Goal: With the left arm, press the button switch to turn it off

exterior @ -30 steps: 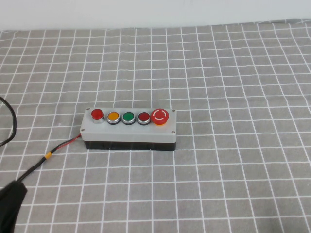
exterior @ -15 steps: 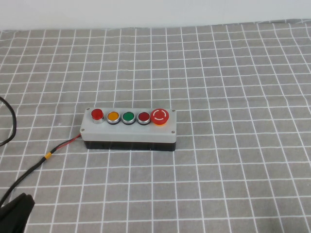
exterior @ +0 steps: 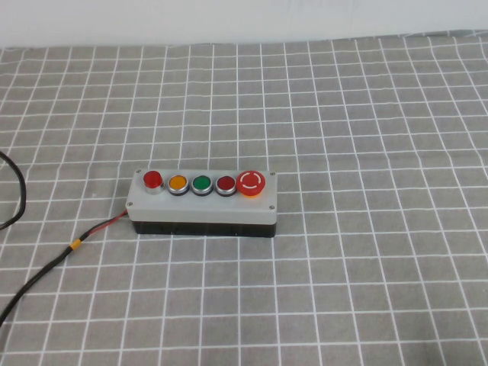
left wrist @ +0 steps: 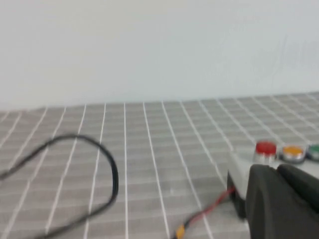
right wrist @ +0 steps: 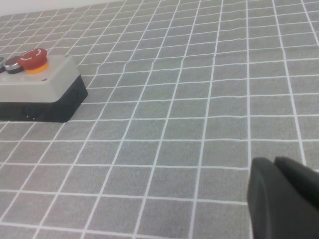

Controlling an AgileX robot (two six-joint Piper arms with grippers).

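The button switch [exterior: 152, 179] is a small bright-red domed button at the left end of the row on the grey box [exterior: 202, 207], which lies mid-table. It also shows in the left wrist view [left wrist: 265, 148]. My left gripper [left wrist: 279, 172] is out of the high view. In its wrist view it is well above the cloth, short of the box's left end, apart from the button, fingers together and empty. My right gripper [right wrist: 276, 163] shows only in its wrist view, shut and empty, over the cloth well to the right of the box.
The row also holds an orange button [exterior: 177, 183], a green button [exterior: 201, 184], a dark red flat button [exterior: 226, 184] and a big red mushroom button [exterior: 250, 182]. A black cable [exterior: 46, 268] with red wire runs from the box's left end and loops over the checked cloth [left wrist: 99, 149].
The black left arm at the high view's bottom left corner has slid down and out of that view. The box and buttons have not moved.
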